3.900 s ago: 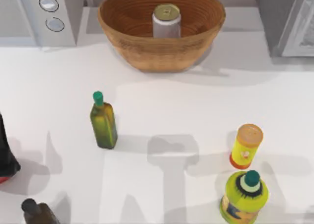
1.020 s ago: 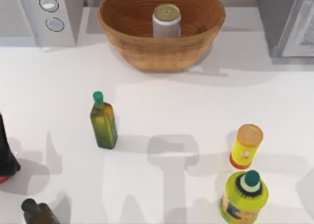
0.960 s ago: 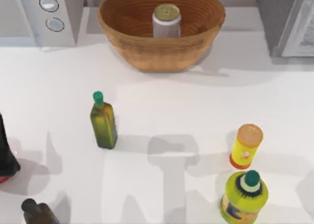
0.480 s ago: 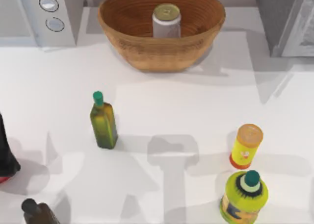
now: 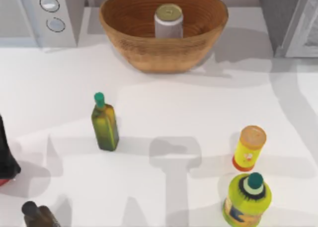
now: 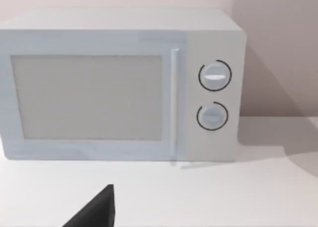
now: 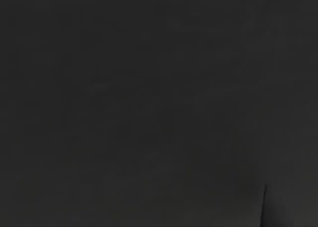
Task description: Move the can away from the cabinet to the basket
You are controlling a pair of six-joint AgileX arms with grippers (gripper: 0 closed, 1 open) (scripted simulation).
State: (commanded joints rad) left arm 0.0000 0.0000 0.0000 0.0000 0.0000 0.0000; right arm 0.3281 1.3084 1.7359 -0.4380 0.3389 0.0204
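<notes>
Already the can (image 5: 169, 21) stands upright inside the basket (image 5: 124, 36) at the far middle of the surface (image 5: 164, 103), seen from above, well apart from the cabinet (image 5: 285, 18) in the far right corner. A green bottle (image 5: 104, 122) stands left of centre, a yellow canister (image 5: 250, 148) and a yellow-green bottle (image 5: 248, 199) near the right front, and two dark bottles at the left front edge.

By its look the can is rigid metal, smooth-sided and probably light; I judge it would slip under a loose pinch. The sensible hold is across the cylindrical wall around mid-height, fingers on opposite sides, not on the gold top. The basket's high wall would force an approach from above.

The left wrist view faces a white microwave (image 6: 119, 83) with two round knobs, standing on the surface; a dark wedge at the lower edge may belong to the left gripper, but I cannot tell whether its fingers are apart or together.

The right wrist view is dark, so I cannot tell the right gripper's state either.
</notes>
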